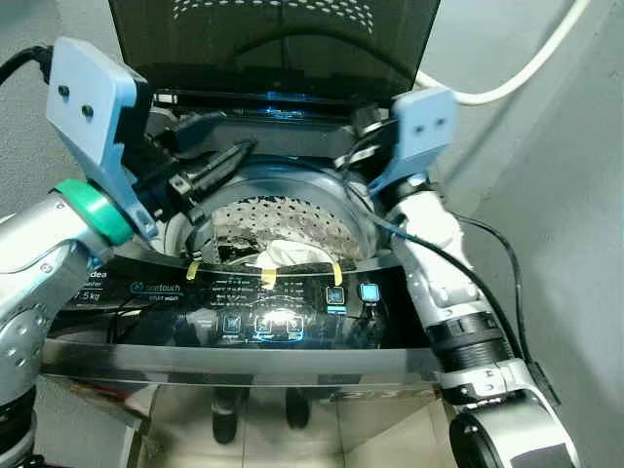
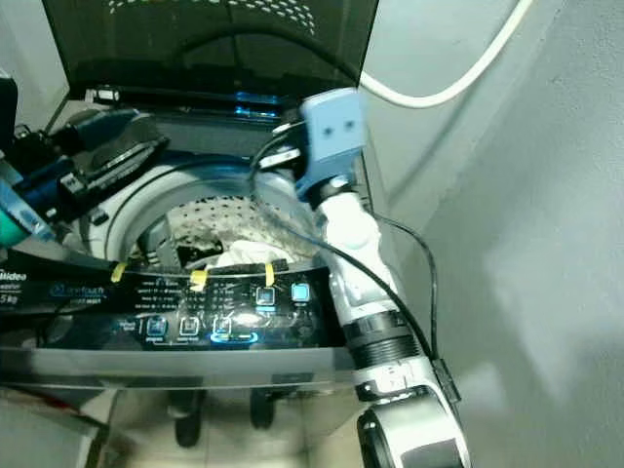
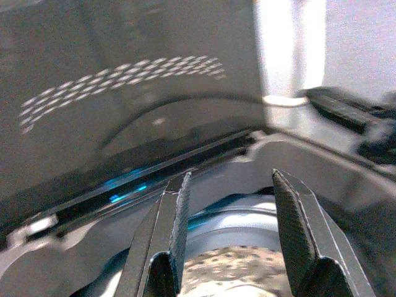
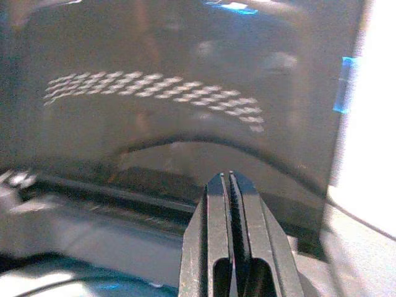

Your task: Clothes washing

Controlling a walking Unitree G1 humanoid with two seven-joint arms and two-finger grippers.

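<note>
So I had both arms up over the open top-loader: my left gripper (image 3: 229, 216) hung over the far-left rim of the drum (image 1: 283, 210) with its fingers spread apart and nothing between them, and my right gripper (image 4: 230, 204) was over the right rim with its fingers pressed together, also empty. Straight ahead of both was the raised lid (image 1: 273, 39), dark glass standing up at the back. The clothes (image 1: 283, 255) sat below and a bit nearer me than my left fingers, a pale bundle down in the drum near the front wall, just behind the lit control panel (image 1: 263, 312). My read was the load was already in and closing the lid was the step coming up, though I couldn't be sure. If so, the trick was to hook the lid's top edge from behind, bring it down slowly, and keep my left fingers out of the opening so they didn't get pinched or snag the cables by the rim.
</note>
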